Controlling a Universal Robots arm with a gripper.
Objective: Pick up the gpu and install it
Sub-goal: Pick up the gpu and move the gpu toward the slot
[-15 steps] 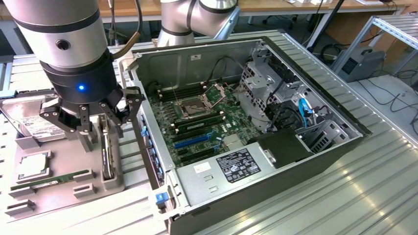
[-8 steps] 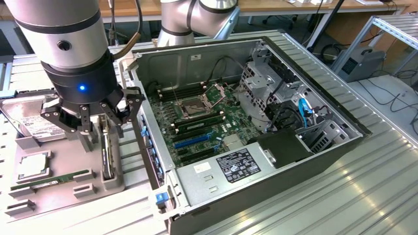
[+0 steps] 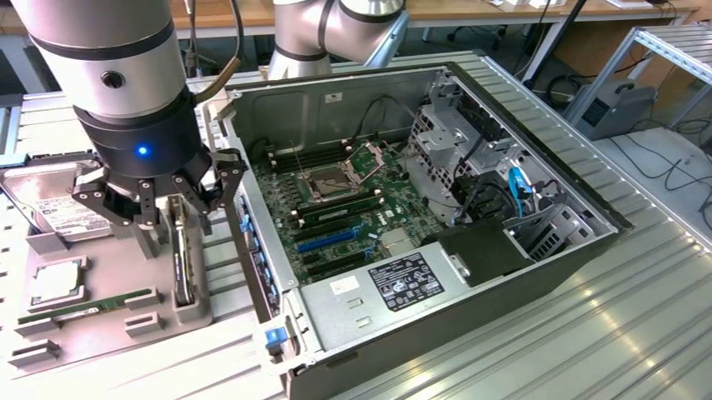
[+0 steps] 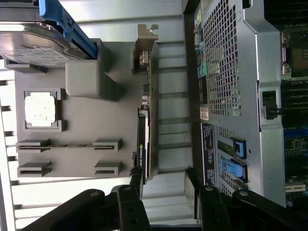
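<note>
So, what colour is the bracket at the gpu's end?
Silver-grey bracket on the black gpu; the wrist view shows it best.

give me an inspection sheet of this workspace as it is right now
surface: ribbed metal table, with a gray parts tray beside the open computer case
job's things: gpu stands on edge in its tray slot, not yet lifted
clutter: hard drive, cpu and memory stick in the tray
grippers: gripper open, low over the tray, its fingers seemingly either side of the gpu's end, not closed on it
cables: blue cable and black leads inside the case
surroundings: loose floor cables at the exterior view's right
</note>
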